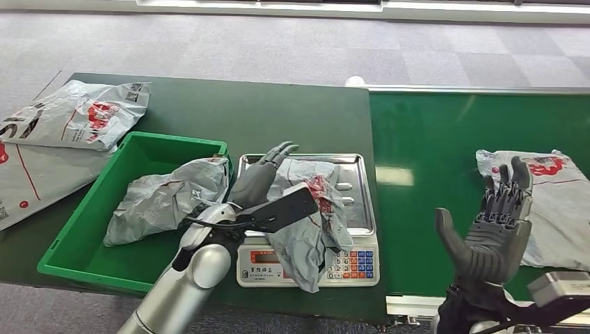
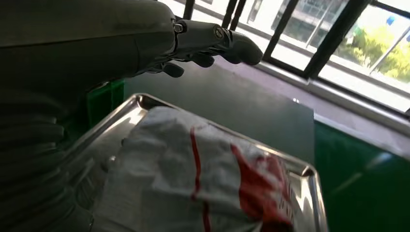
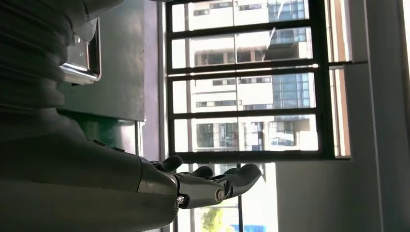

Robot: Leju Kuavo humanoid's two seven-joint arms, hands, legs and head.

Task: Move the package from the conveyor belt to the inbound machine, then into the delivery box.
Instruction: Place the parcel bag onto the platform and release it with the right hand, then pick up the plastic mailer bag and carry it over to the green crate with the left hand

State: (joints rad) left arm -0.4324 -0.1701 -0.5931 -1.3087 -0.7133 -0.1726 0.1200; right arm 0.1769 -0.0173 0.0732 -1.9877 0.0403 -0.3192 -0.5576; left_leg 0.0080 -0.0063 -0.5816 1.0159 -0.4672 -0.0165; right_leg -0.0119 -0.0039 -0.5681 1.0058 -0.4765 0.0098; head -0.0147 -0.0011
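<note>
A crumpled grey package with red print (image 1: pixel 309 209) lies on the steel tray (image 1: pixel 356 167) of the weighing scale and droops over its keypad. My left hand (image 1: pixel 261 177) hovers over the left part of that package with its fingers stretched out and nothing in them. In the left wrist view the fingers (image 2: pixel 212 41) extend above the package (image 2: pixel 193 179) and the tray (image 2: pixel 309 193). My right hand (image 1: pixel 494 229) is raised with fingers spread above the green conveyor belt (image 1: pixel 431 153), just left of another grey package (image 1: pixel 556 195). It holds nothing (image 3: pixel 208 186).
A green delivery box (image 1: pixel 83 229) stands left of the scale with a grey package (image 1: pixel 163 198) inside. Two more flat packages (image 1: pixel 76 115) (image 1: pixel 35 177) lie on the dark table at the far left. The scale's keypad (image 1: pixel 351 264) faces the near edge.
</note>
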